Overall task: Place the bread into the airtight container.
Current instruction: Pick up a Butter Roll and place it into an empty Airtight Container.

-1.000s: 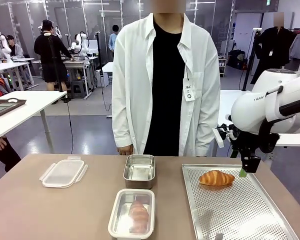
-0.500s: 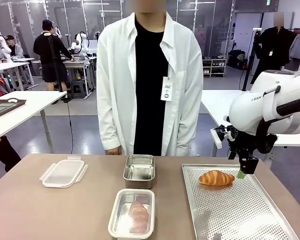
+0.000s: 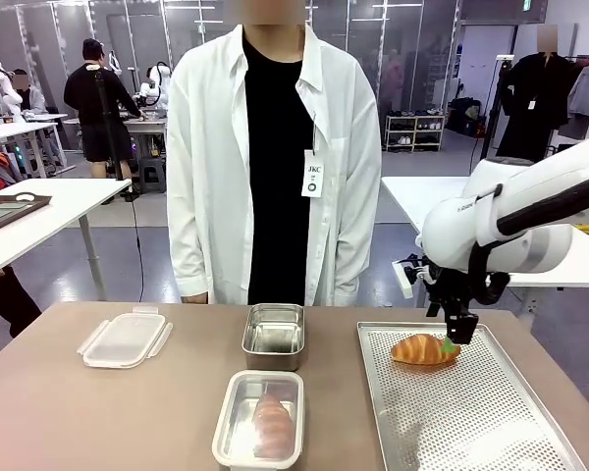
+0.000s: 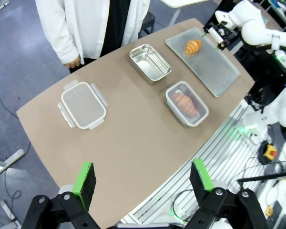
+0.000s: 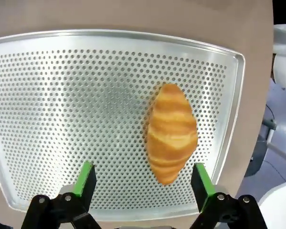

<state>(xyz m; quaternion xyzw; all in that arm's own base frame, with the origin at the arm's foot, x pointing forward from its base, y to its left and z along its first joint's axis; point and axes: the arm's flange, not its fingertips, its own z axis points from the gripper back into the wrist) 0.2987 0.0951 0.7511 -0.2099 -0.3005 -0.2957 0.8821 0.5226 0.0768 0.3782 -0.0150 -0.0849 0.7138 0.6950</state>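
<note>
A golden croissant, the bread [image 3: 424,348], lies at the far left of the perforated metal tray [image 3: 471,412]. My right gripper [image 3: 454,343] hangs open just above the croissant's right end. In the right wrist view the croissant [image 5: 171,133] lies ahead of the open gripper [image 5: 143,183], slightly right of the middle. An empty steel container [image 3: 274,332] stands mid-table. In front of it a second container [image 3: 234,432] holds another croissant [image 3: 272,424]. My left gripper [image 4: 143,179] is open, high above the table's edge.
A clear plastic lid [image 3: 125,339] with clips lies at the far left of the table. A person in a white coat stands at the far side behind the containers, one hand [image 3: 194,296] near the table edge. The tray [image 5: 62,95] is bare apart from the croissant.
My right arm has swung left and down, bringing the open gripper from beside the tray's right edge to just over the croissant. The person has stepped left.
</note>
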